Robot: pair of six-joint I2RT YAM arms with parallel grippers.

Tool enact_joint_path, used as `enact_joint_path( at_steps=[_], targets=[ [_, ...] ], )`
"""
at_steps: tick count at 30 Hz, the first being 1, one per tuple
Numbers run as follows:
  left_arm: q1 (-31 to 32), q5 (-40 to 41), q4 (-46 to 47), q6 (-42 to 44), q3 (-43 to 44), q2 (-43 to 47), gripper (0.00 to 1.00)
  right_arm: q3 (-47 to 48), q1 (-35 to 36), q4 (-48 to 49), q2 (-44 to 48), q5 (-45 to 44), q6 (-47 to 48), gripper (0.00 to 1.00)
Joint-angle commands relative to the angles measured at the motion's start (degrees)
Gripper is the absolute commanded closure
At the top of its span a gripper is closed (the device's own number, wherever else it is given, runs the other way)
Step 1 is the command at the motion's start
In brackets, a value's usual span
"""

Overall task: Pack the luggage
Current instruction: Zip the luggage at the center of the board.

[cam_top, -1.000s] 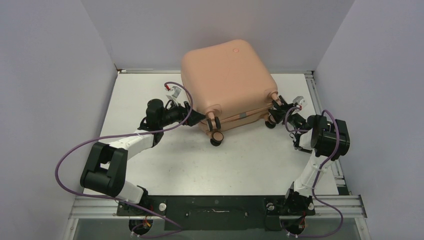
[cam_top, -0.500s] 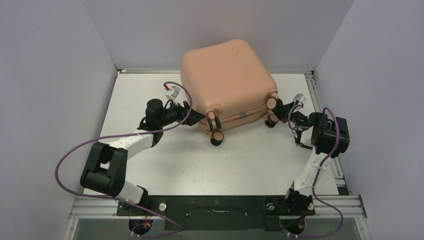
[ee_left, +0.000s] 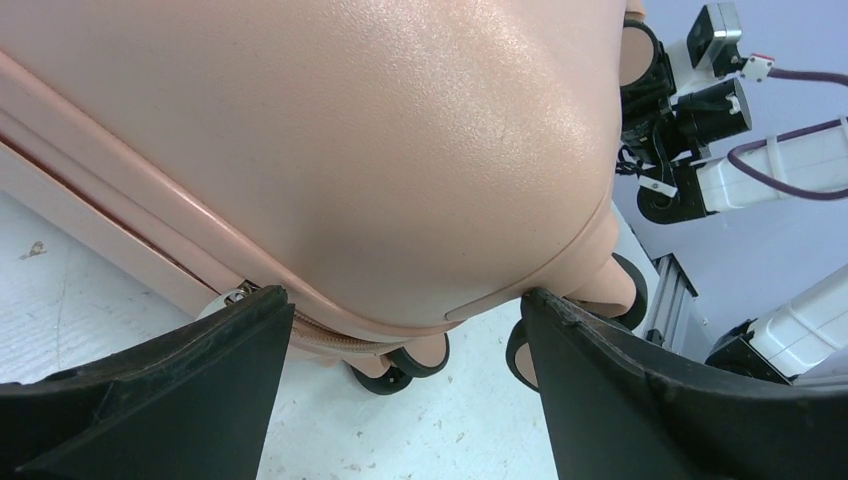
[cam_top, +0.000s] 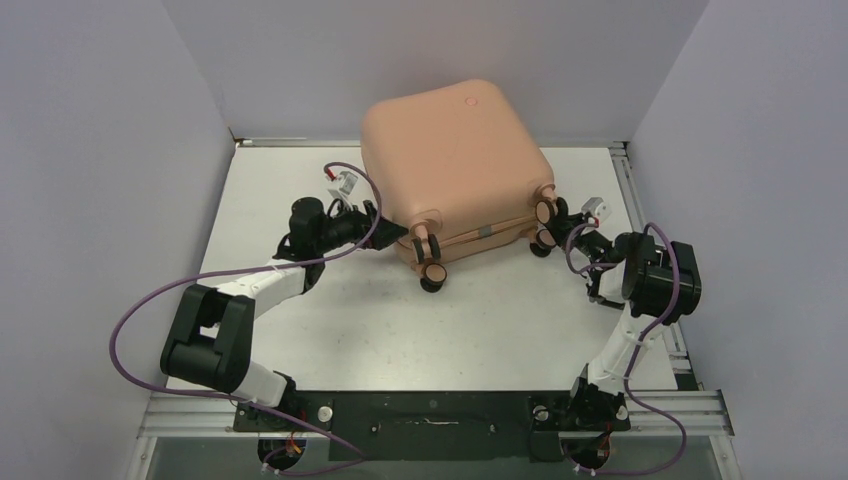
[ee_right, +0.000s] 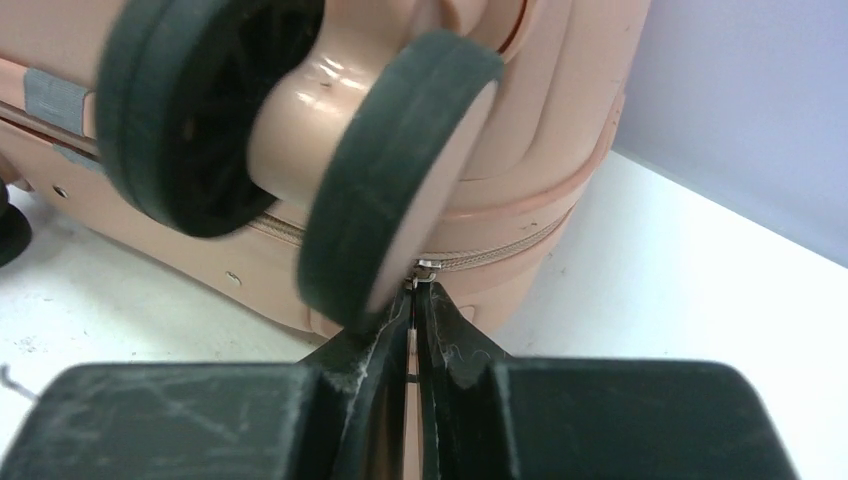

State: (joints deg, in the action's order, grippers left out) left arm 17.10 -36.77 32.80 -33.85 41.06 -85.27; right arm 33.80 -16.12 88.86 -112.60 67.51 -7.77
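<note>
I see the pink suitcase (cam_top: 455, 160) lying closed on the white table (cam_top: 480, 320), top-middle of the overhead pic. My L claw (cam_top: 388, 232) is wide open at the case's lower-left corner, w/ one finger on each side of the shell. My R claw (ee_right: 413, 295) is at the lower-right corner, just under a black wheel (ee_right: 395, 175). It's squeezed tight on the little zip pull (ee_right: 424, 265).

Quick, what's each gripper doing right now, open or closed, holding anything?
Left gripper: open, straddling a corner of the luggage, not gripping.
Right gripper: closed on the luggage's zipper pull.
</note>
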Motion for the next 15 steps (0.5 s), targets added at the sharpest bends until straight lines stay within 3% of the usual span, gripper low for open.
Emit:
enact_joint_path(
  at_steps=[1,15],
  targets=[
    [0.2,1.5,3.4,-1.6,0.4,-0.6,0.14,-3.9,1.1,6.2,6.3,5.8,8.5,0.95],
    [2.9,2.5,4.5,-3.4,0.2,-1.3,0.16,-4.3,6.5,6.7,10.7,12.6,4.4,0.95]
  ],
)
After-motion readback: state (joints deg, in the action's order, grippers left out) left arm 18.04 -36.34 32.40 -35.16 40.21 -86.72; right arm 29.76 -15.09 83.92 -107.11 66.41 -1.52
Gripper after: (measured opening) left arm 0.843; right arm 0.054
